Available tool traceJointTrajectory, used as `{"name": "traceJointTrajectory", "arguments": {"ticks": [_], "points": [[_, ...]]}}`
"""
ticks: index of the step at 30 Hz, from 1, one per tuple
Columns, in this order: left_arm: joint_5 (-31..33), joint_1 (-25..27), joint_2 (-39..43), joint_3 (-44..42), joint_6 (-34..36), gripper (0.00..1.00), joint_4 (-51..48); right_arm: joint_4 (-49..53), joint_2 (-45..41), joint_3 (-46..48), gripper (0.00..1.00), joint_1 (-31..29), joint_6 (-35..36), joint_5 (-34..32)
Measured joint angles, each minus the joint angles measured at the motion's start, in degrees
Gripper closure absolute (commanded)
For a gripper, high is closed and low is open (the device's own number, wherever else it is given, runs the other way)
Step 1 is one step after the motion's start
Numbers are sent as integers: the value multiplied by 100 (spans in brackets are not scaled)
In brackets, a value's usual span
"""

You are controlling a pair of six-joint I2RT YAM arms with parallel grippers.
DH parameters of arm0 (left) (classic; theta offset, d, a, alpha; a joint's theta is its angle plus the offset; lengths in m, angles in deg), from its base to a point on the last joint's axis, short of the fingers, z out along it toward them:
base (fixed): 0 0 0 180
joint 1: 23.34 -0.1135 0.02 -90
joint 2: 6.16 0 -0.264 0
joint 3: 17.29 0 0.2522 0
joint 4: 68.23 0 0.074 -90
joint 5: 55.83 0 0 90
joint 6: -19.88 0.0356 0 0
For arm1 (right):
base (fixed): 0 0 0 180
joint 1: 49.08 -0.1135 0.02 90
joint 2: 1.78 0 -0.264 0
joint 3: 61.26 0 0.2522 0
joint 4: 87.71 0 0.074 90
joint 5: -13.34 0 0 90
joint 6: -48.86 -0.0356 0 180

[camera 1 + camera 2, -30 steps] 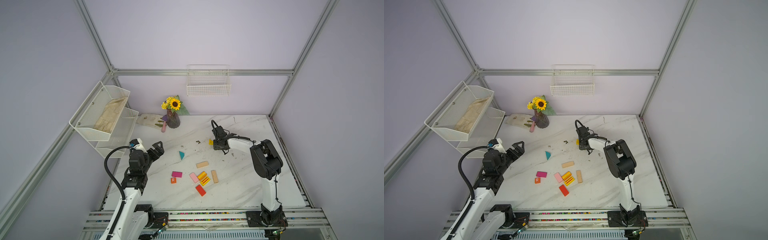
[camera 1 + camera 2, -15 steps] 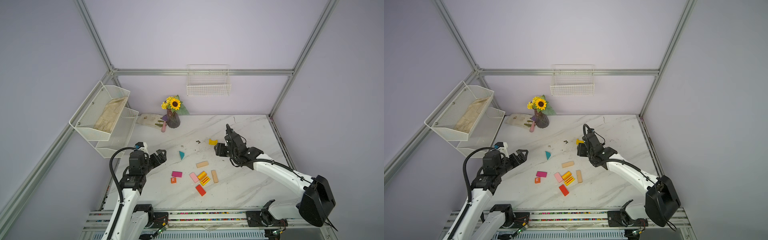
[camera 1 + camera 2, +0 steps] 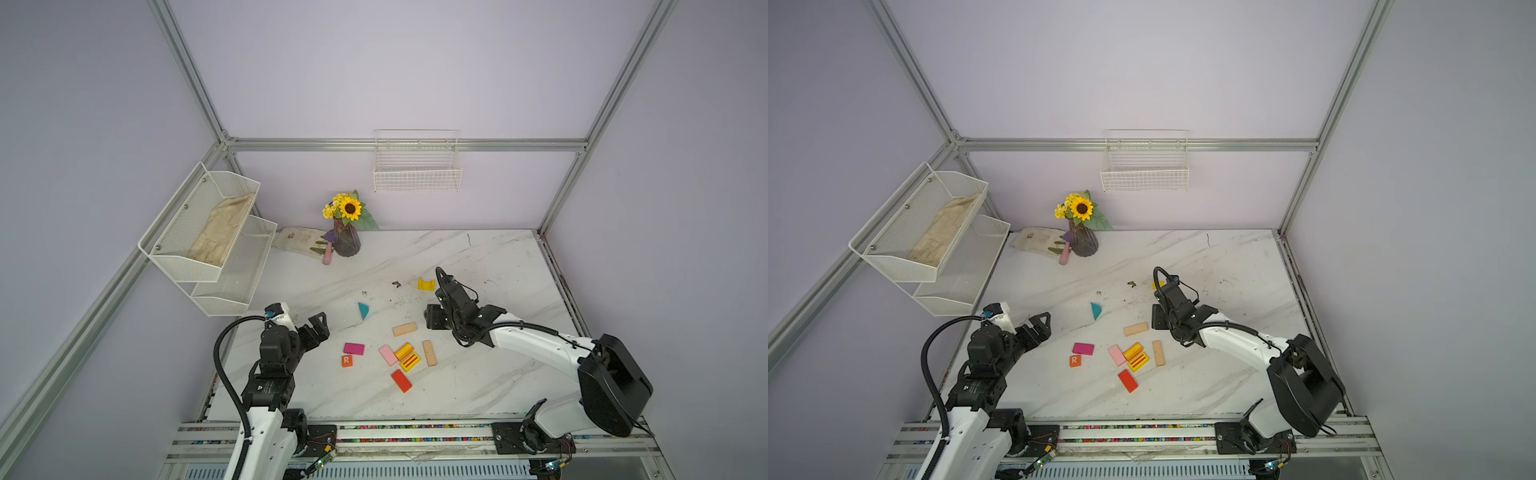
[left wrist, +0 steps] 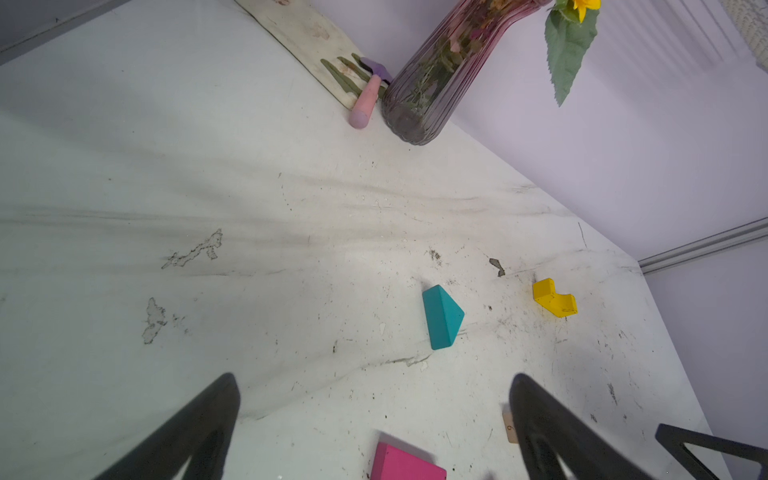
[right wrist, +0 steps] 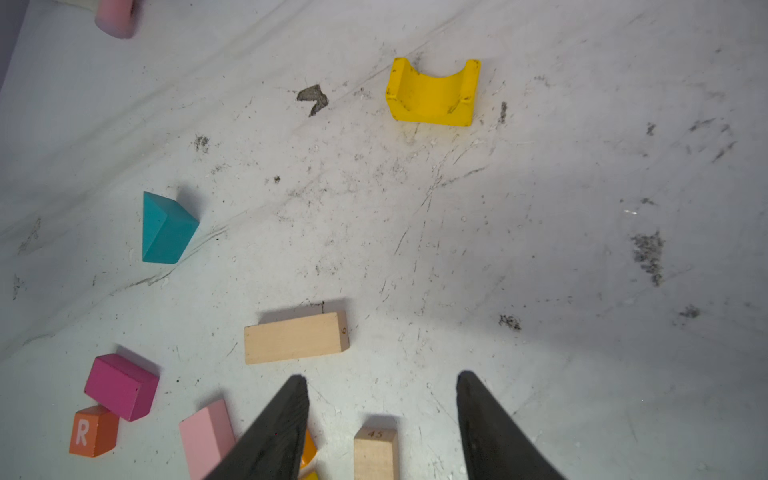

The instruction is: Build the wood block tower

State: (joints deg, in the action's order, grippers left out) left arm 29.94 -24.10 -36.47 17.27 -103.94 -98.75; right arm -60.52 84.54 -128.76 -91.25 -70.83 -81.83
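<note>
One teal wedge (image 3: 363, 310), one yellow arch (image 3: 425, 284), scuffed marble tabletop (image 3: 498, 257).

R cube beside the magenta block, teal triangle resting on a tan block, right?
No: the teal triangle lies alone on the table, apart from the tan blocks, per the right wrist view. The R cube is beside the magenta block.
</note>
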Motion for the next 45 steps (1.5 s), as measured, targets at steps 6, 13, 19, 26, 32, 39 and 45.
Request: {"name": "traceJointTrajectory", "arguments": {"ticks": [6, 13, 19, 26, 32, 39, 45], "points": [[4, 4, -326, 0, 0, 0, 90, 732, 289, -321, 47, -321, 39, 87], [0, 7, -841, 0, 0, 0, 103, 1132, 527, -356, 46, -990, 87, -131], [13, 7, -863, 0, 0, 0, 103, 1292, 758, -229, 46, -1202, 85, -302], [107, 7, -841, 0, -2, 0, -13, 1314, 850, -138, 54, -1351, 144, -396], [197, 7, -791, 0, -4, 0, -151, 1279, 837, 83, 58, -1495, 94, -503], [214, 7, -778, 0, -4, 0, -181, 1296, 787, 164, 62, -1506, 28, -619], [238, 7, -745, 0, -4, 0, -219, 1287, 791, 157, 78, -1510, -31, -675]]}}
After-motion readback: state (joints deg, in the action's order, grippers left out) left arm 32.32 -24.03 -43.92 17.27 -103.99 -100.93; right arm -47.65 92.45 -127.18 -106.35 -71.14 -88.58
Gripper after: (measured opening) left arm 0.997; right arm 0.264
